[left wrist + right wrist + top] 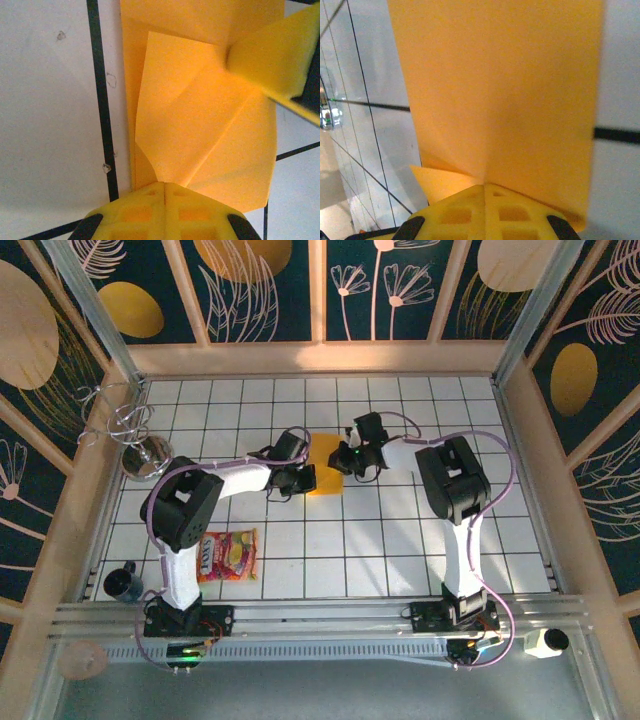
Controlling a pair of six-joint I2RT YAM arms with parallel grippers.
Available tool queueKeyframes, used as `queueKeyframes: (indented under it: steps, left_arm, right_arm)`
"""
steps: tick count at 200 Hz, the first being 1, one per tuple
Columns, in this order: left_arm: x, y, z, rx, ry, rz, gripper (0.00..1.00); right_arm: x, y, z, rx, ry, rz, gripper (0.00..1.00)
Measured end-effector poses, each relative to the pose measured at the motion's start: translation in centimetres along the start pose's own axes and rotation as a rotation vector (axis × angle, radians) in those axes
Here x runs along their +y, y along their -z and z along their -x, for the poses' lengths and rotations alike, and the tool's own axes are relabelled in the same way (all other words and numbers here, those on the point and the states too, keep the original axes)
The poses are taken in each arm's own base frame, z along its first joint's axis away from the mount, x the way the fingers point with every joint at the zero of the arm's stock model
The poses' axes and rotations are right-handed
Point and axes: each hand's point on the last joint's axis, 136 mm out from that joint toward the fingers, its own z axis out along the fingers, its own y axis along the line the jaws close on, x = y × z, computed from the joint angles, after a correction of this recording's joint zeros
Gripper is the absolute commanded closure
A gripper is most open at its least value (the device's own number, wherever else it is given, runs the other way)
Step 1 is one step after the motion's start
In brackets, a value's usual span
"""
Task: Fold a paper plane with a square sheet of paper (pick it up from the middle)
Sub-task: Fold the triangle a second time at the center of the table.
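Observation:
The square sheet of paper (325, 480) is orange-yellow and partly folded. It lies mid-table between both grippers. In the left wrist view the sheet of paper (200, 110) shows a raised flap and a diagonal crease running into the seam of my left gripper (165, 184), whose jaws are shut on it. The right gripper's yellow finger (272, 52) is on the sheet. In the right wrist view the sheet of paper (500, 85) rises from my right gripper (485, 185), shut on its edge, with a small triangular flap (437, 181) to the left. No finished paper plane shows.
A red-and-yellow snack packet (228, 555) lies near the left arm's base. A black cup (122, 582) stands at the near left edge. A shiny metal stand with wire loops (145, 455) sits at the left. Wooden frame walls enclose the tiled table (400, 540).

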Motion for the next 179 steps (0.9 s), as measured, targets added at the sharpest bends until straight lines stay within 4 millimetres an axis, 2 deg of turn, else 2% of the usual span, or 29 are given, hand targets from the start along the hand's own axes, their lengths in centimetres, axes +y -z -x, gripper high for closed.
queueKeyframes:
  steps: [22, 41, 57, 68, 84, 100, 137, 158, 179]
  left_arm:
    - [0.0, 0.0, 0.0, -0.002, -0.001, 0.0, 1.0]
    - [0.0, 0.1, 0.1, 0.0, 0.0, 0.001, 1.0]
    - [-0.2, 0.2, 0.1, 0.006, 0.0, 0.0, 1.0]
    - [-0.3, 0.3, 0.0, 0.018, 0.003, 0.002, 0.91]
    - [-1.0, 0.7, 0.6, 0.017, 0.002, -0.005, 0.83]
    - [-2.3, 1.3, 2.0, -0.019, -0.004, -0.032, 0.77]
    - [-4.2, 2.5, 4.7, -0.096, 0.013, -0.102, 0.75]
    - [-4.4, 2.5, 5.5, -0.106, 0.04, -0.134, 0.75]
    - [-3.9, 1.8, 6.0, -0.109, 0.067, -0.139, 0.74]
  right_arm:
    - [-0.9, 0.7, 2.3, -0.05, -0.011, -0.006, 1.0]
    - [-2.4, 1.8, 4.9, -0.134, -0.009, -0.045, 1.0]
    - [-3.5, 2.6, 6.4, -0.184, -0.016, -0.073, 1.0]
    - [-3.7, 2.8, 6.7, -0.198, -0.015, -0.081, 1.0]
    - [-3.3, 3.1, 6.1, -0.204, -0.003, -0.085, 0.98]
    - [-2.5, 3.8, 5.0, -0.203, 0.003, -0.079, 0.92]
    - [-0.5, 5.4, 2.4, -0.191, -0.027, -0.035, 0.77]
    - [0.2, 5.1, 1.3, -0.164, -0.066, -0.012, 0.7]
    - [1.1, 4.5, 0.1, -0.128, -0.104, 0.011, 0.68]
